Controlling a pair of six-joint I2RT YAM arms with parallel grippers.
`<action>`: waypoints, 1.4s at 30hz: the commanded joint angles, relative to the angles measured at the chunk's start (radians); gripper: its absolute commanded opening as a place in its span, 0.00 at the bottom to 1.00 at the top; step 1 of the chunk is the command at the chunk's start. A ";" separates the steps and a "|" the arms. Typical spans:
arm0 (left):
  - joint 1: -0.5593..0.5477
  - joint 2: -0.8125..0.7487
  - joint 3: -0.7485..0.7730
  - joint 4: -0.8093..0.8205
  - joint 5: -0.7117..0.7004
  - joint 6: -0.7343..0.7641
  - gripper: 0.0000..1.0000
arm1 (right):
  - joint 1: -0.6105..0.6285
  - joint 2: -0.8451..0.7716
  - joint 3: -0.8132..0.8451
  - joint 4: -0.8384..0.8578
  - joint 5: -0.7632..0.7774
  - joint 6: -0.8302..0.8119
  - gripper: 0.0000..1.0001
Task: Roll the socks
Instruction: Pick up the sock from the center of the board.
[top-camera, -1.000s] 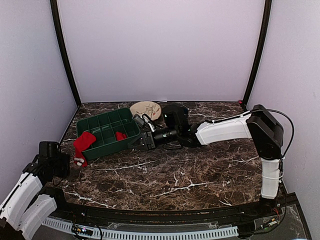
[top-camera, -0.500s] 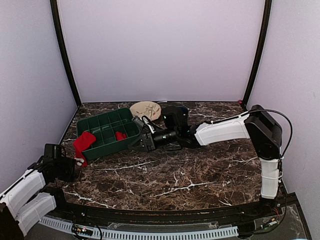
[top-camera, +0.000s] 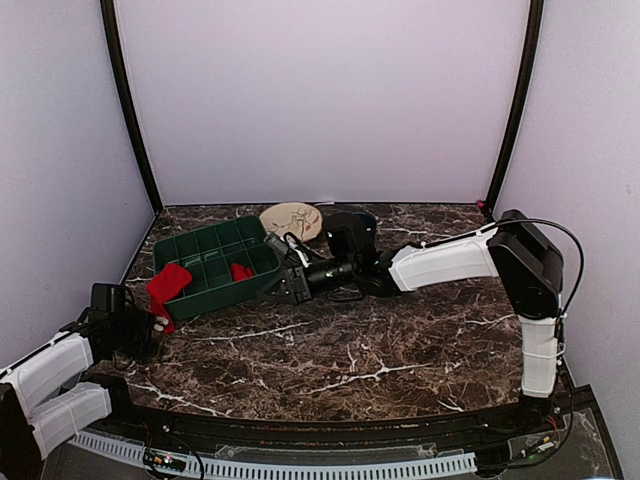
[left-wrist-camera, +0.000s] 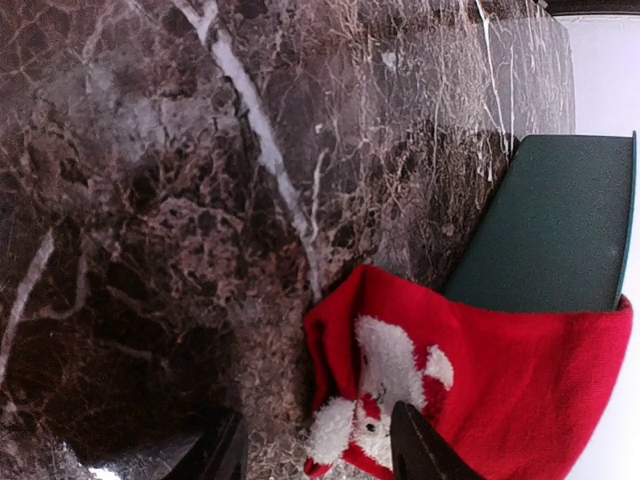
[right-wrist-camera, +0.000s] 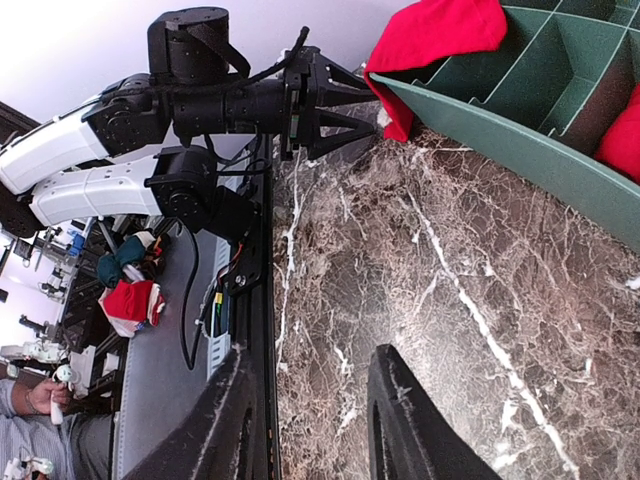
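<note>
One long red sock (top-camera: 168, 283) hangs over the left end of the green tray (top-camera: 205, 245), its white fluffy end (left-wrist-camera: 385, 400) down on the table. My left gripper (top-camera: 148, 328) is open right at that end, and the white trim lies just ahead of and between its fingertips (left-wrist-camera: 420, 455). A second sock is a small red bundle (top-camera: 241, 271) inside a tray compartment. My right gripper (top-camera: 263, 289) is open and empty, low over the table by the tray's front wall (right-wrist-camera: 520, 140). The right wrist view also shows the hanging sock (right-wrist-camera: 435, 35) and the left gripper (right-wrist-camera: 335, 100).
A round beige plate (top-camera: 291, 218) lies behind the tray near the back wall. The left wall stands close beside the left arm. The table's front edge carries a black rail (right-wrist-camera: 262, 300). Bare marble (top-camera: 350, 350) spreads in front of the tray.
My left arm has swung forward and lowered, bringing its gripper up to the sock's white end. The right arm and both socks have stayed in place.
</note>
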 joint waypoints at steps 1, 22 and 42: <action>0.006 0.044 -0.007 0.066 0.013 0.052 0.50 | -0.009 0.017 0.012 0.038 -0.015 0.007 0.37; 0.005 0.090 -0.017 0.128 0.029 0.116 0.25 | -0.016 0.027 0.022 0.046 -0.021 0.021 0.37; 0.004 0.150 -0.055 0.194 0.032 0.149 0.11 | -0.016 0.039 0.026 0.053 -0.025 0.033 0.36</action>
